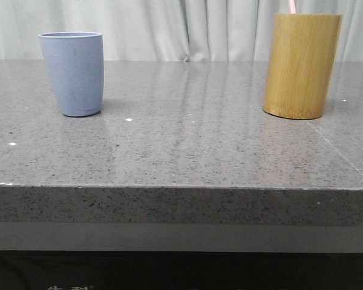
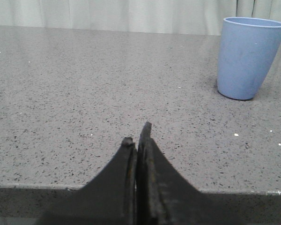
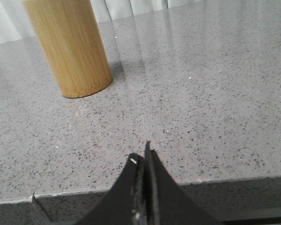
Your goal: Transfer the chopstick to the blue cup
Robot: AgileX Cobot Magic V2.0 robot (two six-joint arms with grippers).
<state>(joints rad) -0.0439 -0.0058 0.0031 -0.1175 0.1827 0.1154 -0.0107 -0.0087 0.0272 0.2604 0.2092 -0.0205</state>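
The blue cup stands upright at the back left of the grey stone table; the left wrist view has the same blue cup. A tall bamboo cylinder stands at the back right, and the pale pink tip of the chopstick pokes out of its top. The right wrist view has this bamboo cylinder. My left gripper hangs near the table's front edge, shut with nothing in it, well short of the cup. Near that same front edge my right gripper is shut and empty, some way from the cylinder.
The speckled grey table has a straight front edge with a dark drop below. A pale curtain hangs behind it. A thin seam runs across the table's right part.
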